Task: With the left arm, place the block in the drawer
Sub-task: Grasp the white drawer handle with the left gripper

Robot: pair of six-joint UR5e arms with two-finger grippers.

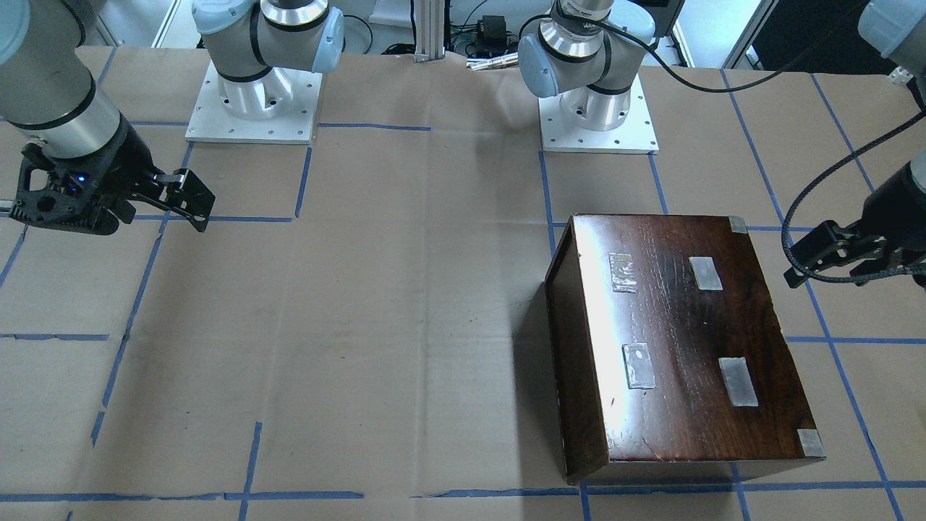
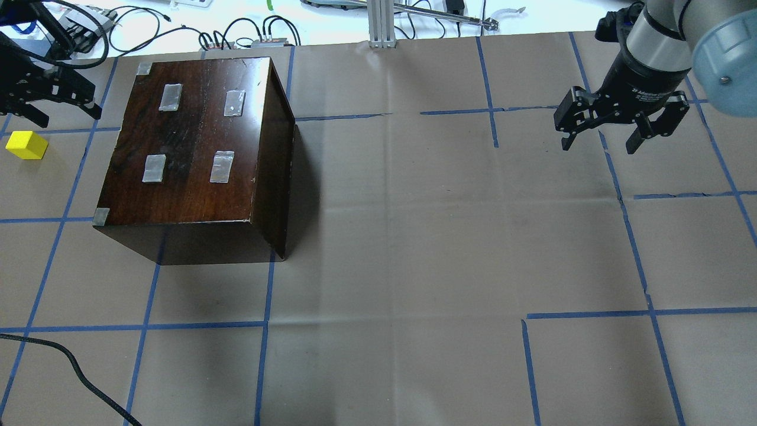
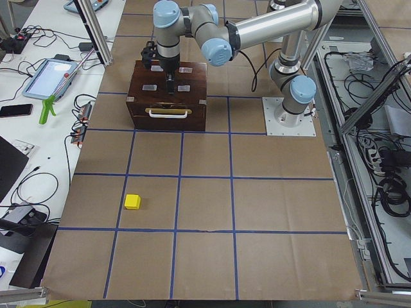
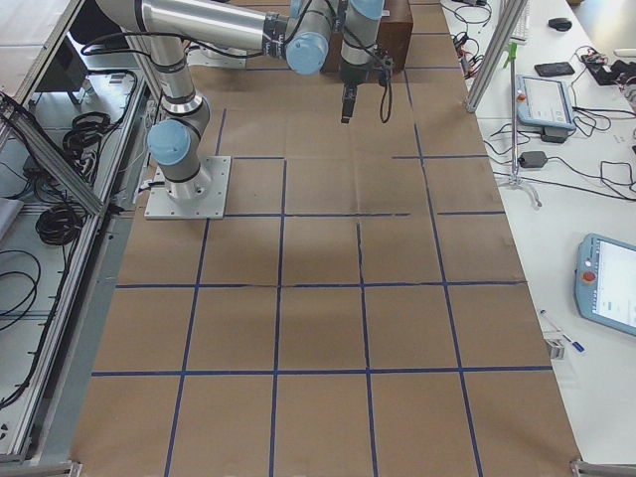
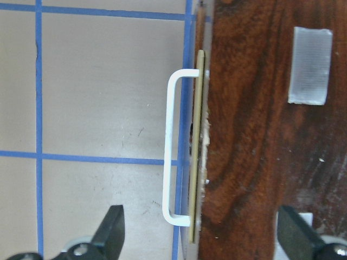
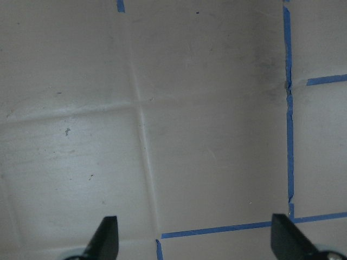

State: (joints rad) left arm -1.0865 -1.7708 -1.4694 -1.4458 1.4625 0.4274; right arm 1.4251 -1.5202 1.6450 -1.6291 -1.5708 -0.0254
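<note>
The yellow block (image 2: 26, 145) lies on the brown paper to the left of the dark wooden box (image 2: 195, 148); it also shows in the exterior left view (image 3: 133, 201), well out from the drawer front. The drawer (image 3: 168, 119) is pushed in, with its white handle (image 5: 171, 146) facing away from the box. My left gripper (image 2: 65, 109) is open and empty, hovering over the box's handle-side edge, with the handle below its spread fingers (image 5: 114, 230). My right gripper (image 2: 598, 145) is open and empty over bare paper far to the right.
Blue tape lines grid the paper-covered table (image 2: 414, 236). Tape patches sit on the box top (image 1: 680, 340). A black cable (image 2: 71, 367) crosses the near left corner. Both arm bases (image 1: 253, 101) stand at the robot's side.
</note>
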